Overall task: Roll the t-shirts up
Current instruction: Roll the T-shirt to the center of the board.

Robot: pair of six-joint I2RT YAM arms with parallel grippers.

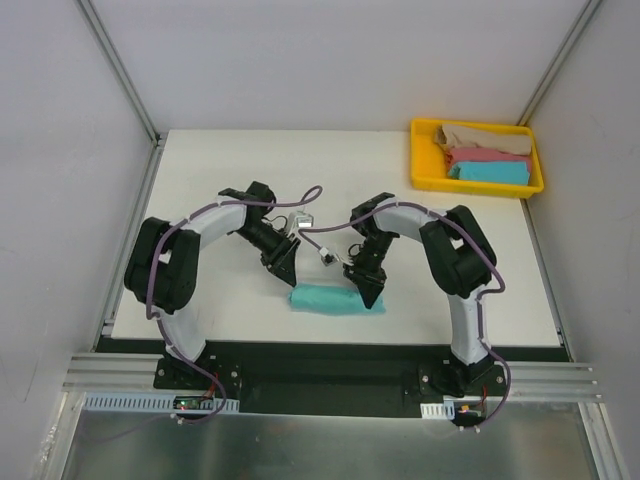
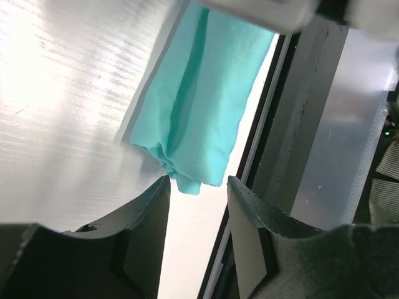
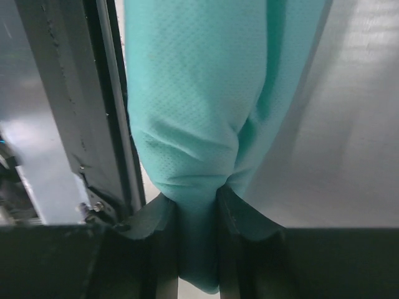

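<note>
near the front edge of the table (image 1: 220,180), between the two arms, lies the green tee (image 1: 335,300). it is rolled into a short fat tube that runs left to right, parallel to the black strip (image 1: 320,357) along that edge.

the left gripper (image 1: 288,275) hangs at the roll's left end. from its wrist view the left gripper (image 2: 198,184) has its jaws apart with nothing between them. the bunched end of the green tee (image 2: 193,106) sits just beyond the fingertips, close but not pinched.

the right gripper (image 1: 371,290) is down on the roll's right end. its wrist view shows the right gripper (image 3: 196,198) closed narrow on a fold of the green tee (image 3: 187,93), with the cloth gathered and creased where it runs in between the two fingers. the rest of the roll lies on the table, with one long fold line down its length.

at the back right corner sits the yellow tray (image 1: 480,187), holding three folded tees side by side: a beige tee (image 1: 485,135) at the back, a pink tee (image 1: 485,155) in the middle and a blue tee (image 1: 490,172) nearest the front. both arms are well apart from the tray.
</note>
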